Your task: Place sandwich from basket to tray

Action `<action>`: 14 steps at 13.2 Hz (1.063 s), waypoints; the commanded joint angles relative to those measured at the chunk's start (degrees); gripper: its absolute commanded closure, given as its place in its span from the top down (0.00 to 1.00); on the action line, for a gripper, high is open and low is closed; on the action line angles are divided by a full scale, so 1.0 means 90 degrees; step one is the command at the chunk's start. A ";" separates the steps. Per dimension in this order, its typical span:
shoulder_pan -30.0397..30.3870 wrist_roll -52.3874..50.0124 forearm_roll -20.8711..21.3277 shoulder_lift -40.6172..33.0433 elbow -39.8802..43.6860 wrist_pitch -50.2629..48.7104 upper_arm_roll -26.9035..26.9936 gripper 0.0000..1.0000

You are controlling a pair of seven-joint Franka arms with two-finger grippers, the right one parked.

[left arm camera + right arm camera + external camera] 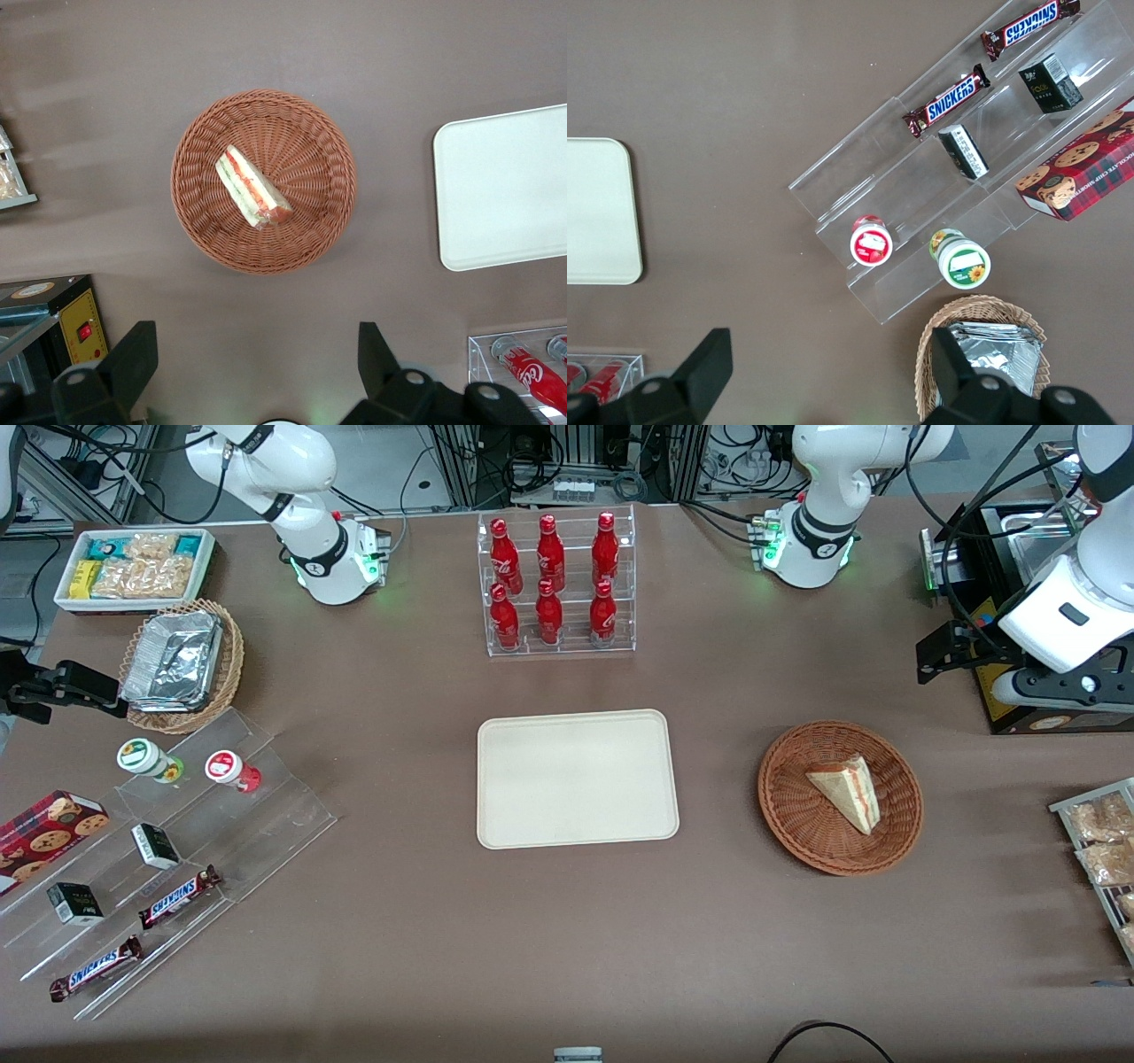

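The sandwich (pixel 846 788) (pixel 252 188), a pale bread wedge with red and green filling, lies in the round reddish-brown wicker basket (pixel 788 815) (pixel 190 204). The cream rectangular tray (pixel 576 779) (pixel 505 186) lies flat at the table's middle, beside the basket, with nothing on it. My left gripper (pixel 941 654) (pixel 257 341) hangs raised above the table, farther from the front camera than the basket and toward the working arm's end. It is open and holds nothing, its black fingers (pixel 142 345) spread wide apart, clear of the basket.
A clear rack of red bottles (pixel 556 584) (pixel 532 363) stands farther back than the tray. A black box (pixel 1019 708) and a rack of bagged snacks (pixel 1103 841) sit at the working arm's end. Acrylic steps with candy (pixel 177 841) lie toward the parked arm's end.
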 commanded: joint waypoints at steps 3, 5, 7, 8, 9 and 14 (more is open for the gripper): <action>0.0051 0.0009 0.0026 -0.0005 0.0099 -0.0250 -0.0015 1.00; 0.0051 0.0038 0.0045 0.0054 0.0060 -0.0230 -0.0015 1.00; 0.0051 0.0029 0.0035 0.0083 -0.0105 -0.0162 -0.0015 1.00; 0.0051 0.0029 0.0035 0.0112 -0.0145 -0.0104 -0.0015 1.00; 0.0051 0.0029 0.0035 0.0229 -0.0174 -0.0045 -0.0015 1.00; 0.0070 0.0029 0.0055 0.0776 -0.0252 0.0423 0.0053 1.00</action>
